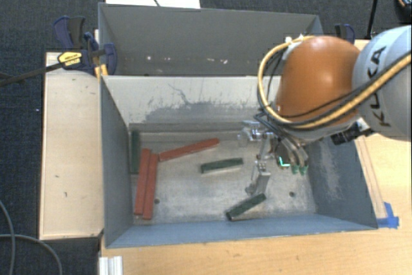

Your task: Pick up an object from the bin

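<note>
gripper (257, 187) hangs by the dark green bar (245, 206); looks stiff, light, best pinched mid-length. released or clenched, can't tell.

Even, fairly bright light falls from above on the grey bin (206, 42). Its floor and far wall carry a pale sheen, and the left wall lies in soft shade. A broad highlight sits on the orange cover (315, 74), with shadow pooled beneath it.
</note>
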You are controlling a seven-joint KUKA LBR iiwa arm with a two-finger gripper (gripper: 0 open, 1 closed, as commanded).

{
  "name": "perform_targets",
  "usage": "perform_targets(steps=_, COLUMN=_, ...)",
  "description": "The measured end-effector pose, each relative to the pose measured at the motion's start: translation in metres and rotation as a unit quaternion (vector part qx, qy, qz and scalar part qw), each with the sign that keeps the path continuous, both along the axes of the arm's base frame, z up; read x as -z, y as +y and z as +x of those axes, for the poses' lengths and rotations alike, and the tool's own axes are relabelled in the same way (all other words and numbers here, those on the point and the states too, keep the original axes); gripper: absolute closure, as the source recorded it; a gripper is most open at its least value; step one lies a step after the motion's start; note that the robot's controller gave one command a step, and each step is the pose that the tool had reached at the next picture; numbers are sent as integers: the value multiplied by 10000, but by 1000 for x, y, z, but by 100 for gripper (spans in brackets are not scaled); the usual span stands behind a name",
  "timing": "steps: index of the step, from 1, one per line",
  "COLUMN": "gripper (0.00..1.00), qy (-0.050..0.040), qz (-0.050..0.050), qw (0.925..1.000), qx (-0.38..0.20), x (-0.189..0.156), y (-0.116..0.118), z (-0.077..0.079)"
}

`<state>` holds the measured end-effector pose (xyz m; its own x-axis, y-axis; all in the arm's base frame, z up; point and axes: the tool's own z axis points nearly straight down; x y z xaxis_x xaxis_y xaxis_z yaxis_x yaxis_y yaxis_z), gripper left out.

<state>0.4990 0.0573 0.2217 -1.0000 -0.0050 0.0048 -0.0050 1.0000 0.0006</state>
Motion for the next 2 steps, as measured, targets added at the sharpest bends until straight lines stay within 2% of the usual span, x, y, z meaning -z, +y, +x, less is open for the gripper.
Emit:
perform_targets(steps=1, gripper=0, qy=-1, qz=0, qw=9968, qx=-804, x=143, y=-17, z=-5)
perform_targets(steps=2, gripper=0, qy=-44, qz=-11, qw=9680, qx=-2510, x=147, y=-85, z=70)
